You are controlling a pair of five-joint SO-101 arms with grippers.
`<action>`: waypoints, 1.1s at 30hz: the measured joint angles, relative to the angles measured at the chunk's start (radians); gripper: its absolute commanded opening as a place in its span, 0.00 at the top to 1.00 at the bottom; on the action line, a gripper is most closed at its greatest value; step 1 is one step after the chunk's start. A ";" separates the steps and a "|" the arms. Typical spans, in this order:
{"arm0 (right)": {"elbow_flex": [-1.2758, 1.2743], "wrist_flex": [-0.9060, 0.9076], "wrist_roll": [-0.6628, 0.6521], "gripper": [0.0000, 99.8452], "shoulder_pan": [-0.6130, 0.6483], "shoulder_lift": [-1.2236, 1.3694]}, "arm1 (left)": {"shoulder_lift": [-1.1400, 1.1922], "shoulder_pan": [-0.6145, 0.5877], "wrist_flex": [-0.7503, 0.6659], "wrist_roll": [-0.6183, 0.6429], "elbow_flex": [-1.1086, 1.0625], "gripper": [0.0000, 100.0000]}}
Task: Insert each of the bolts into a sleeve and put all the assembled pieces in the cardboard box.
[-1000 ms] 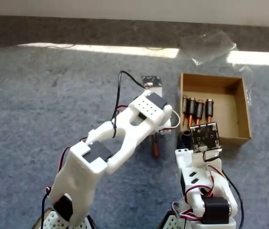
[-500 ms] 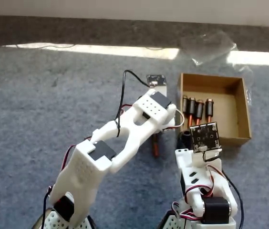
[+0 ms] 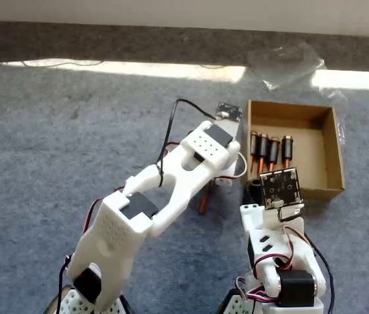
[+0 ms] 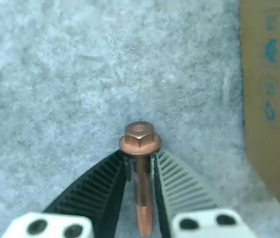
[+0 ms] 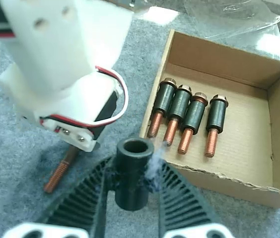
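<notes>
My left gripper [image 4: 140,156] is shut on a copper bolt [image 4: 140,148], just below its hex head. In the high view the bolt [image 3: 203,201] lies tilted under the left arm, left of the cardboard box [image 3: 325,163]. My right gripper [image 5: 132,173] is shut on a black sleeve [image 5: 132,171] held upright with its bore open, near the box's front left corner; the high view shows the sleeve [image 3: 252,191] there. Several assembled pieces [image 5: 187,116] lie side by side in the box [image 5: 259,74]. The bolt's threaded end [image 5: 60,171] shows under the left arm.
Grey carpet [image 3: 53,144] covers the table. A crumpled clear plastic bag [image 3: 286,62] lies behind the box. The right half of the box floor [image 3: 312,154] is bare. The left arm's body [image 3: 171,183] stretches diagonally across the middle.
The left gripper has closed on the bolt and turned, tilting the bolt. The right arm has stayed still with the sleeve.
</notes>
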State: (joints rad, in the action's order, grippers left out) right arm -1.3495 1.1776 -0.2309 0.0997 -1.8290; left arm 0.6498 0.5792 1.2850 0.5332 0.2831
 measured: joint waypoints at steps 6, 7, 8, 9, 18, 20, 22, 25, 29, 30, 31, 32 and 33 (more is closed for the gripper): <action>0.000 0.000 0.000 1.00 0.000 0.000 | -0.015 -0.012 0.075 -0.150 0.000 0.93; 0.000 0.000 0.000 1.00 0.000 0.000 | -0.026 -0.014 0.094 -0.186 0.000 0.93; 0.000 0.000 0.000 1.00 0.000 0.000 | -0.037 -0.014 0.112 -0.221 -0.002 0.93; 0.000 0.000 0.000 1.00 0.000 0.000 | -0.052 -0.018 0.132 -0.255 -0.002 0.93; 0.000 0.000 0.000 1.00 0.000 0.000 | -0.132 -0.135 0.253 -0.540 -0.002 0.93; 0.000 0.000 0.000 1.00 0.000 0.000 | -0.132 -0.146 0.255 -0.543 -0.002 0.93; 0.000 0.000 0.000 1.00 0.000 0.000 | -0.133 -0.141 0.255 -0.531 -0.002 0.93; 0.000 0.000 0.000 1.00 0.000 0.000 | -0.133 -0.133 0.255 -0.460 -0.002 0.90; 0.000 0.000 0.000 1.00 0.000 0.000 | -0.133 -0.109 0.233 -0.354 -0.002 0.87; 0.000 0.000 0.000 1.00 0.000 0.000 | -0.133 -0.095 0.233 -0.338 -0.002 0.87; 0.000 0.000 0.000 1.00 0.000 0.000 | -0.133 -0.080 0.230 -0.327 -0.002 0.87; 0.000 0.000 0.000 1.00 0.000 0.000 | -0.133 -0.066 0.226 -0.318 -0.002 0.87; 0.000 0.000 0.000 1.00 0.000 0.000 | -0.133 -0.052 0.218 -0.308 -0.002 0.87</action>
State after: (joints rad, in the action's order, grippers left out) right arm -1.3495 1.1776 -0.2309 0.0997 -1.8290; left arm 0.5163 0.5271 1.5029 0.2248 0.2816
